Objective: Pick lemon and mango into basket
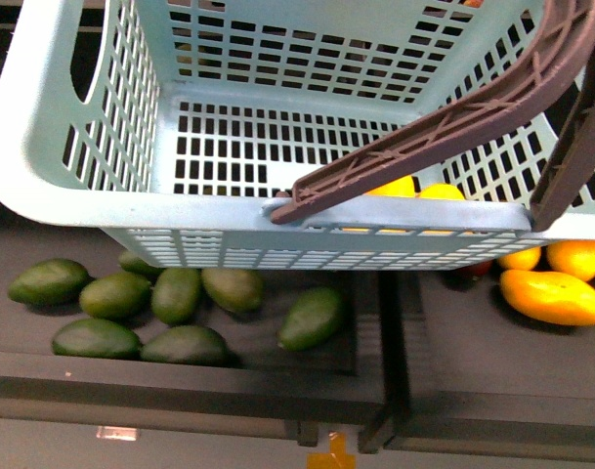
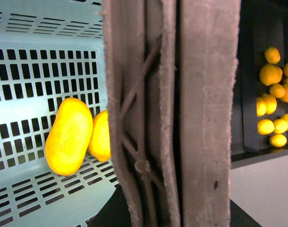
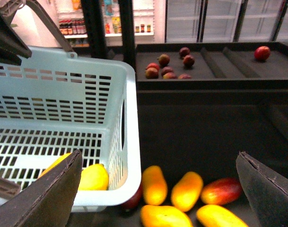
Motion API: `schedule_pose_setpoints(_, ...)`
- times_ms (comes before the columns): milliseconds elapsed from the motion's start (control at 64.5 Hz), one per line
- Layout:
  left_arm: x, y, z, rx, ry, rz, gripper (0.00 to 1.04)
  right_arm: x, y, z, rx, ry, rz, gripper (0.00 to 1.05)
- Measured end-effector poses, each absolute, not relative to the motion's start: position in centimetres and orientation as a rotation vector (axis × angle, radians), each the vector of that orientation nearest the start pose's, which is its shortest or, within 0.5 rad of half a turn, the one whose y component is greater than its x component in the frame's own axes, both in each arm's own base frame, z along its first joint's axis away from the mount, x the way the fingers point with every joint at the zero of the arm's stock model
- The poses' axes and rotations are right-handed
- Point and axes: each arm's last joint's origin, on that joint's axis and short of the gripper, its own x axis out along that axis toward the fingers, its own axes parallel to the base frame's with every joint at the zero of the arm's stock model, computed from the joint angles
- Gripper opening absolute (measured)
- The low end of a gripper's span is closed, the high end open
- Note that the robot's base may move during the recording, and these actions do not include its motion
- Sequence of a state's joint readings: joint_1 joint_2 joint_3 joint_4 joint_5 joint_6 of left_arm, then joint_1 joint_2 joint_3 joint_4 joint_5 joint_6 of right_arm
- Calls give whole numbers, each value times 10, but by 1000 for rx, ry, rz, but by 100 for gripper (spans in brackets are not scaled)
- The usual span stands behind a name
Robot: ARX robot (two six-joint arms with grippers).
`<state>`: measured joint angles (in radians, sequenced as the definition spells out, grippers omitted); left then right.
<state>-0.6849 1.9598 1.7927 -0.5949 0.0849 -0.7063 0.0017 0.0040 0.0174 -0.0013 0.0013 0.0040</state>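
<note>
Right gripper hangs with its two dark fingers spread wide, holding nothing, over the dark display shelf just beside the basket. Only dark parts of the left gripper can be made out; its wrist camera is filled by the brown handles seen very close, so whether it grips them cannot be told. Inside the turquoise basket, the mango lies on the slotted floor with the lemon touching it, both against the wall nearest the right arm. In the front view the two show only as yellow slivers behind one handle resting across the near rim. Below the basket, dark green fruits lie in a cluster on one tray; loose mangoes and one reddish fruit lie on the neighbouring shelf. Farther back sit dark red fruits.
</note>
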Motion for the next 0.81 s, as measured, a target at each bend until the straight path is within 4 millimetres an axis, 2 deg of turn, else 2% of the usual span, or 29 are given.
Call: schedule_pose_setpoints(806,342,-279,299,-408,956,-429,16,97,0,169,3,-13,-1,96)
